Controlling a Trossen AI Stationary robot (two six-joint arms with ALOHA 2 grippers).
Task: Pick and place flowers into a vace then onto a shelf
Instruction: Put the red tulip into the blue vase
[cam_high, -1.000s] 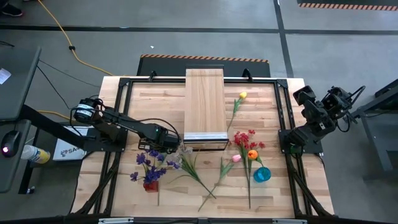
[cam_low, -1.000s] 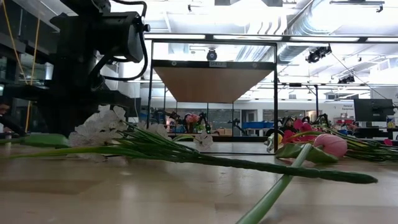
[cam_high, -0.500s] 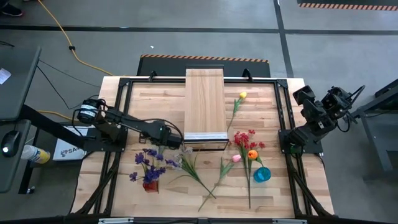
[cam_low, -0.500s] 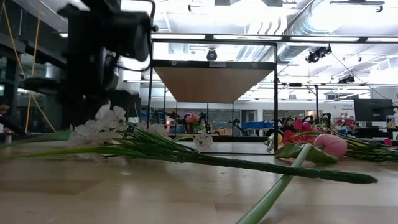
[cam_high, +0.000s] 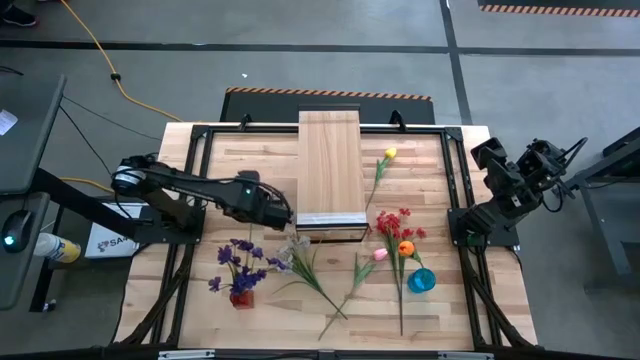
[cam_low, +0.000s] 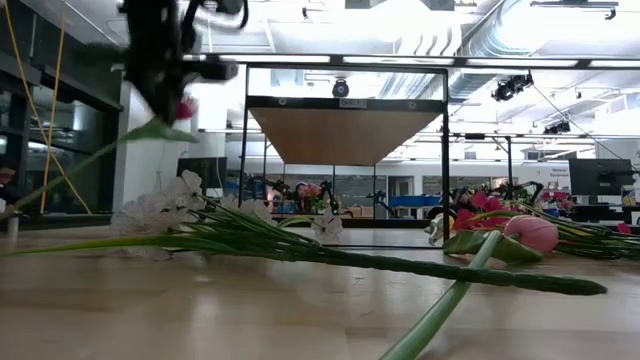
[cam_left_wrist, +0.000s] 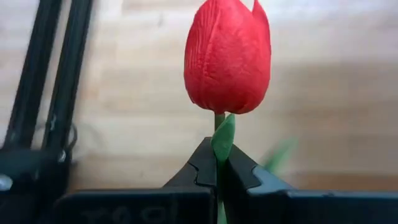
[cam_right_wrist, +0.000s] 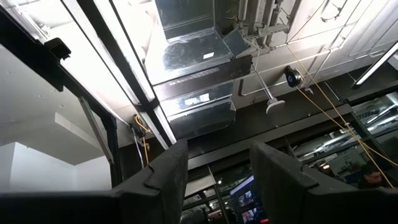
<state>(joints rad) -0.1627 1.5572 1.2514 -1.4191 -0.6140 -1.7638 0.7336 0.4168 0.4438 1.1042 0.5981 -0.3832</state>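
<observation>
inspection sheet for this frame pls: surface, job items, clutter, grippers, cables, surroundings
Surface: slatted wooden tabletop, flowers strewn over its near half.
Job's things: red tulip held by its stem; shelf at table centre, nothing on it; purple spray, white spray, yellow tulip, red spray, orange tulip, pink tulip; blue cup near the right edge.
Clutter: bottle with a yellow label and white box beside the table's left side.
Grippers: left gripper shut on the tulip stem, raised left of the shelf; right gripper open, parked off the table's right side, pointing at the ceiling.
Cables: yellow cable on the floor.
Surroundings: concrete floor, desk with mouse at left.
</observation>
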